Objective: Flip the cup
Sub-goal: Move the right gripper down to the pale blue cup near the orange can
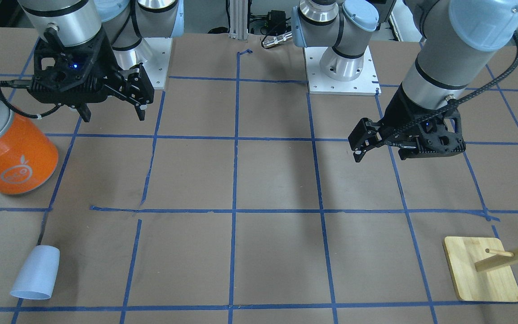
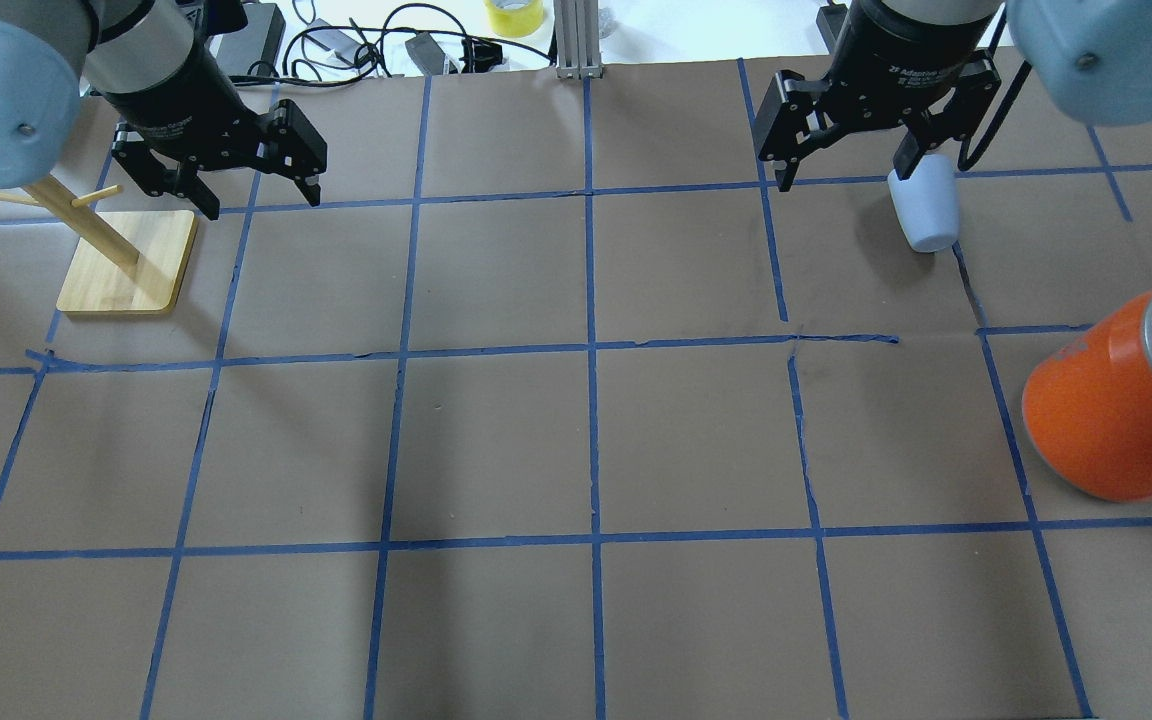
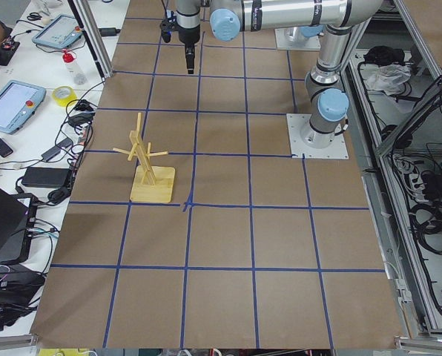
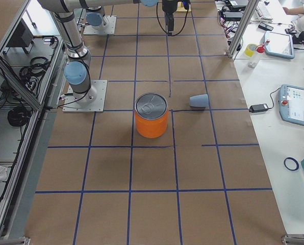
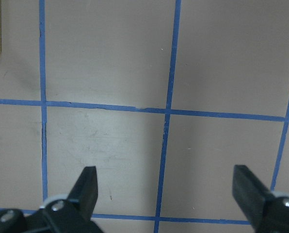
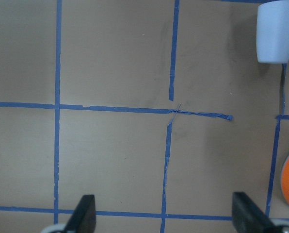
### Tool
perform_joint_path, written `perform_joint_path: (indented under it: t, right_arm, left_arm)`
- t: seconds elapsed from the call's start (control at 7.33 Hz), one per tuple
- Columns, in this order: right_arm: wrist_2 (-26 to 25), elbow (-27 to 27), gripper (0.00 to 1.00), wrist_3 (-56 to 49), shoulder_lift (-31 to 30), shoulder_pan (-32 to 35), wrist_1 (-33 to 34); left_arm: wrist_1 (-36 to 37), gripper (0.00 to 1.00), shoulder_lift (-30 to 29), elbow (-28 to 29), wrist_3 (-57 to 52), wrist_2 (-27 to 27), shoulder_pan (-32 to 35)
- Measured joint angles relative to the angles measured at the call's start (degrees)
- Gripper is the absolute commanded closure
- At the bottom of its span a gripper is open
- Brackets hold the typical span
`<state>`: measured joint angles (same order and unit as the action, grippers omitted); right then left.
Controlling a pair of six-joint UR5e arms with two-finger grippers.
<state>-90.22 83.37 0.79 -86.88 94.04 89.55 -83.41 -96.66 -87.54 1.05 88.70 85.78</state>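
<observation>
The pale lavender-blue cup [image 1: 36, 272] lies on its side on the brown paper near the operators' edge, on the robot's right. It also shows in the overhead view [image 2: 926, 215], the right side view [image 4: 199, 100] and the top right corner of the right wrist view [image 6: 278, 31]. My right gripper [image 1: 113, 116] is open and empty. It hangs above the table, nearer the robot than the cup and apart from it, and also shows in the overhead view [image 2: 844, 175]. My left gripper [image 2: 261, 200] is open and empty above bare paper [image 5: 166, 177].
A large orange can with a silver lid [image 1: 14, 153] stands to the side of the right gripper and the cup, toward the table's end [image 2: 1106, 420]. A wooden peg rack on a square base [image 2: 126, 265] stands beside the left gripper. Blue tape lines grid the paper.
</observation>
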Motion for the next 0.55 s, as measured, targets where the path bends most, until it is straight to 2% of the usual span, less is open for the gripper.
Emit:
perform_joint_path:
  t: [0.55]
  right_arm:
    - [0.77,0.04,0.00,-0.51,0.23,-0.70,2.09]
  left_arm:
    - [0.08,0.00,-0.42,0.00,0.00,0.05,0.00]
